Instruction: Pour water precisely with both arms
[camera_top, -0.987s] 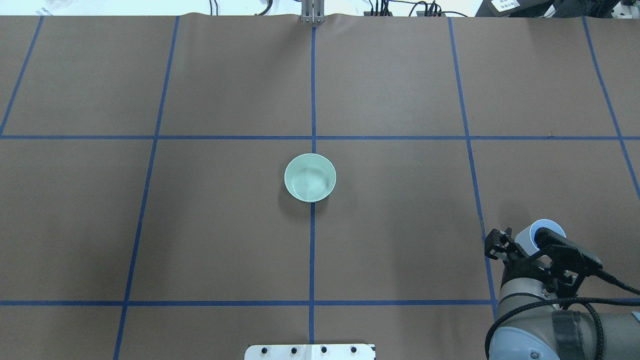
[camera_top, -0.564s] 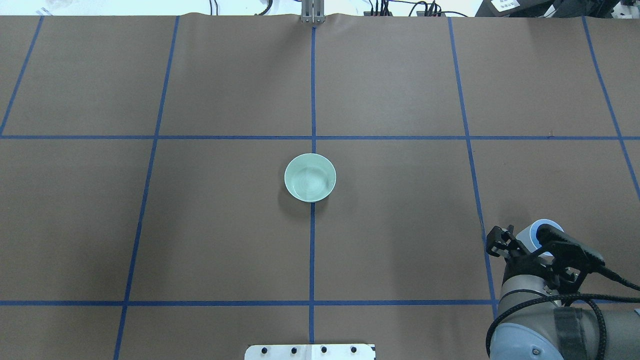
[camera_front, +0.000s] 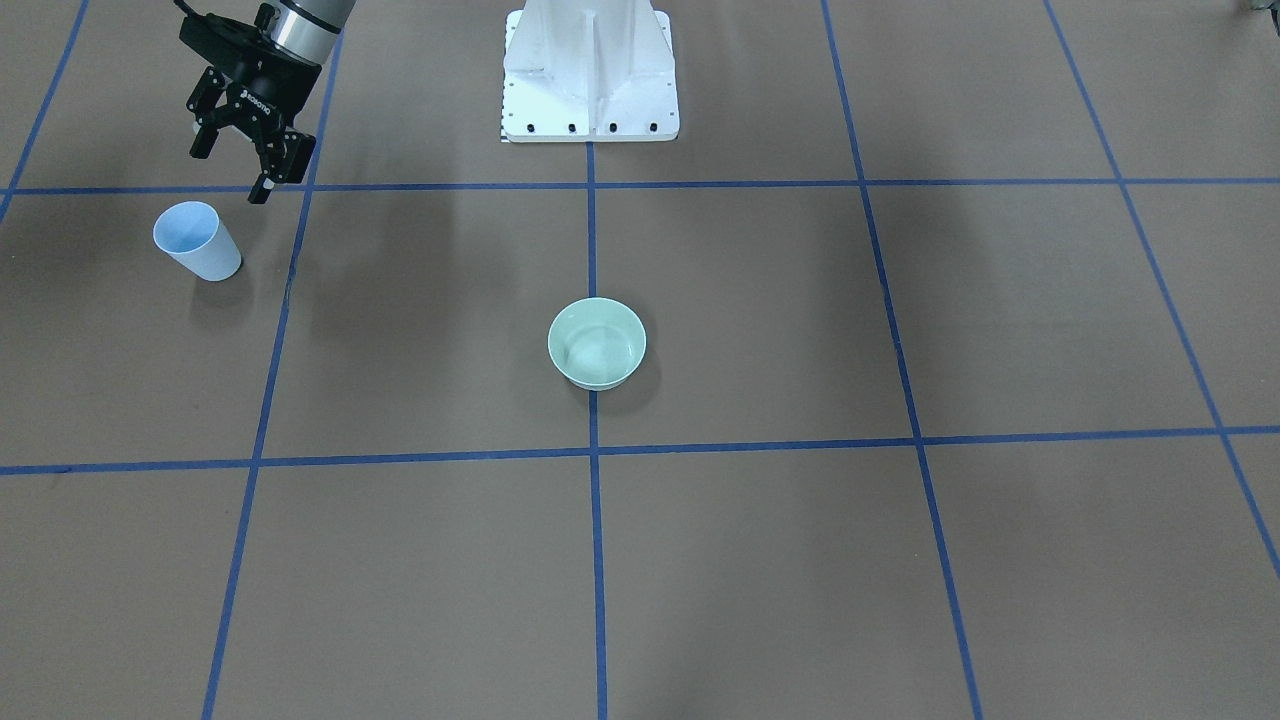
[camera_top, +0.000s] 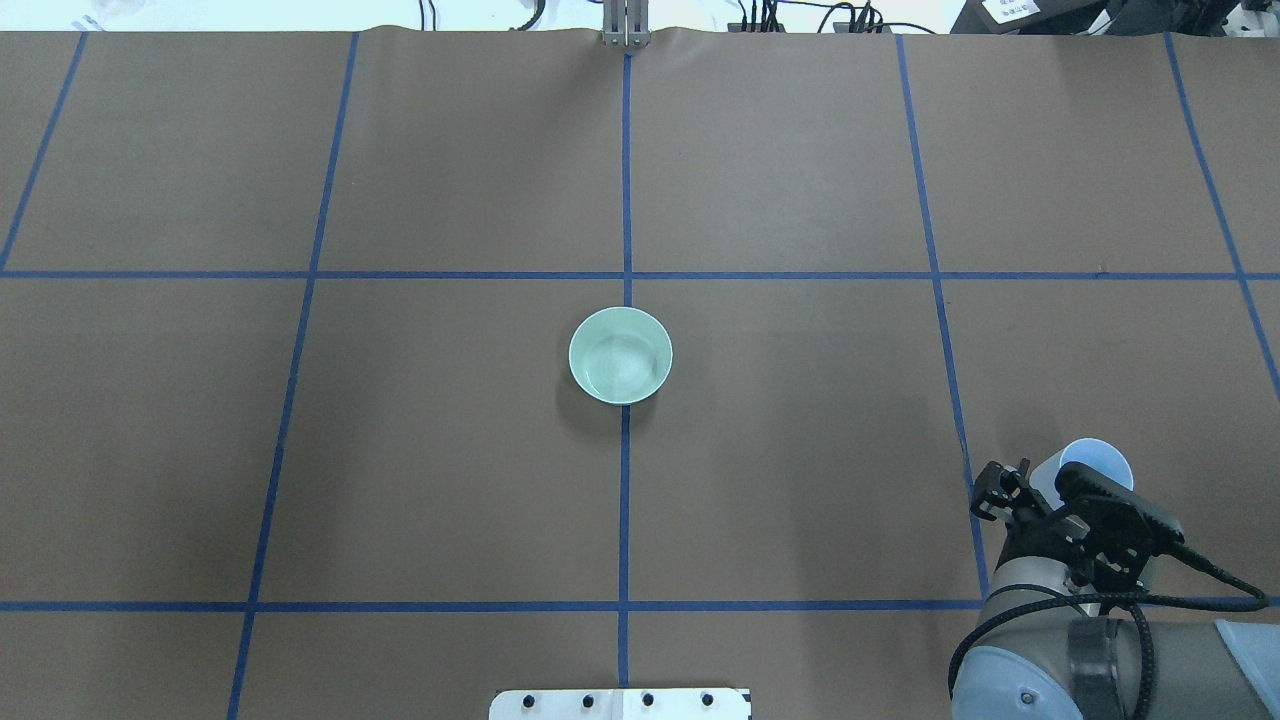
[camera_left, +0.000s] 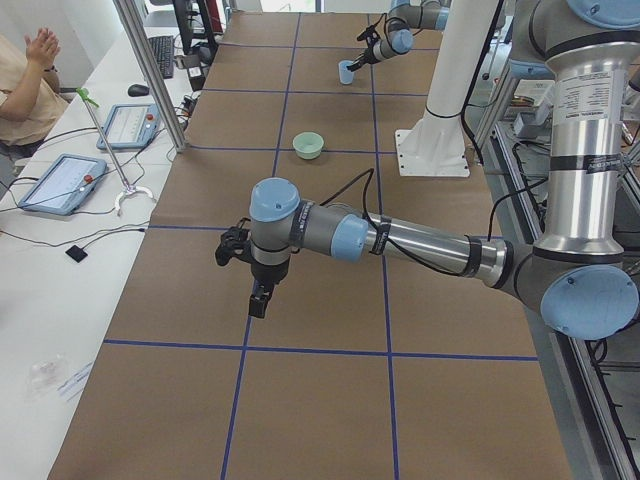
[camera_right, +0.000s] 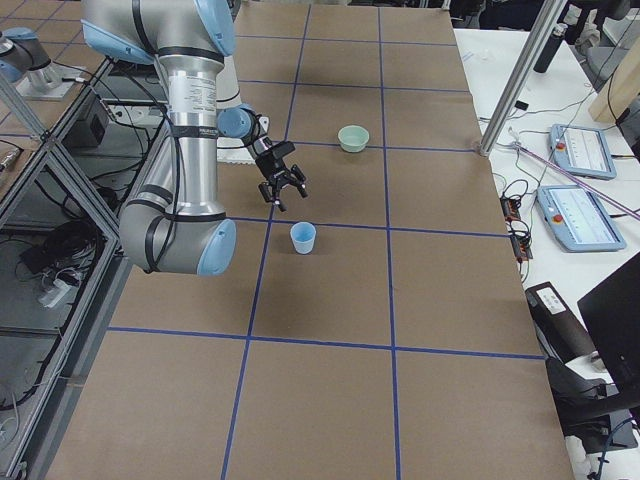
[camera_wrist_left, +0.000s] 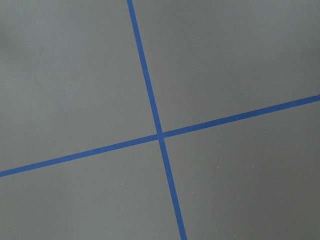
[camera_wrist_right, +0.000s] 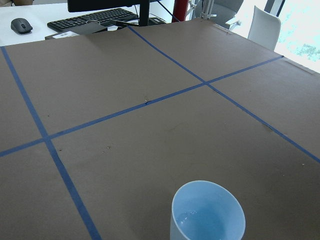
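Black two-finger right gripper (camera_top: 1036, 490): backed off a little toward 6 o'clock in the overhead view, after a slight move toward 12 o'clock.
Pale blue tapered cup (camera_top: 1100, 456): more of its round rim is uncovered; the finger that lay across the opening now crosses only its 6 o'clock edge.
Grey tubular right arm (camera_top: 1040, 600): pulled back with the gripper; its pale blue joint cap (camera_top: 1000, 690) has slid toward 9 o'clock.
Black cable (camera_top: 1215, 580): it ran out of frame at 3 o'clock; now it loops back inside.

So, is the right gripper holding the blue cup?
No. In the front-facing view the right gripper hangs open with a clear gap between it and the blue cup, which stands upright on its own.
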